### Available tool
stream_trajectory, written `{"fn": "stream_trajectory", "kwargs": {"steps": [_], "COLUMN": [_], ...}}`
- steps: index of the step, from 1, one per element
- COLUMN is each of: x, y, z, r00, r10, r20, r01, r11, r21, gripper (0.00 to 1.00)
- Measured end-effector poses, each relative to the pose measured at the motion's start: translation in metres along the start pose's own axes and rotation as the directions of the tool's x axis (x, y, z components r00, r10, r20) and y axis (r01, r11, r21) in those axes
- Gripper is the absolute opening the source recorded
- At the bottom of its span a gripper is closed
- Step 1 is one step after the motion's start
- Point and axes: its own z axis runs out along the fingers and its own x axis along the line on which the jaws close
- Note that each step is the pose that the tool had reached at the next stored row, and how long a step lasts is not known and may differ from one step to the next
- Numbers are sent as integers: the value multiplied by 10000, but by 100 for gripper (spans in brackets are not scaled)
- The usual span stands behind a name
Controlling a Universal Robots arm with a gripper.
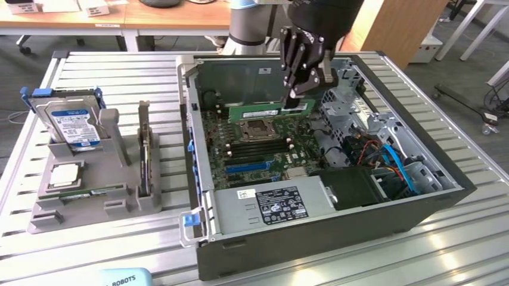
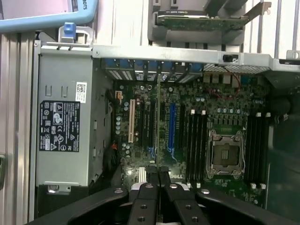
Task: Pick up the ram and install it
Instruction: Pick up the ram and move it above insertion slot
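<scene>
your counter [image 1: 119, 77] carries the open computer case [image 1: 358, 232], laid on its side so the motherboard [image 1: 247, 158] faces up and the slots can be reached from above. inside it you've got the power supply [image 1: 275, 205], the cpu socket [image 1: 256, 129] and the black memory slots [image 1: 258, 146] beside it. on the exterior view's left, the grey holder [image 1: 47, 220] props parts up for easy grabbing: hard drive [image 1: 75, 122], silver processor [image 1: 64, 174], and what looks like a second green stick [image 1: 92, 193]. your tool [image 1: 294, 101] is clamped on the ram [image 1: 254, 112] by one end, long edge down, hanging over the board just past the socket. i'd say it's not seated yet.
</scene>
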Motion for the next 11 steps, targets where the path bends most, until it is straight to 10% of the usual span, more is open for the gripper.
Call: {"fn": "stream_trajectory", "kwargs": {"steps": [11], "x": [-2], "y": [-125], "z": [-4], "r00": [10000], "r10": [2], "r20": [1], "r01": [-2], "r11": [10000], "r21": [0], "gripper": [12]}}
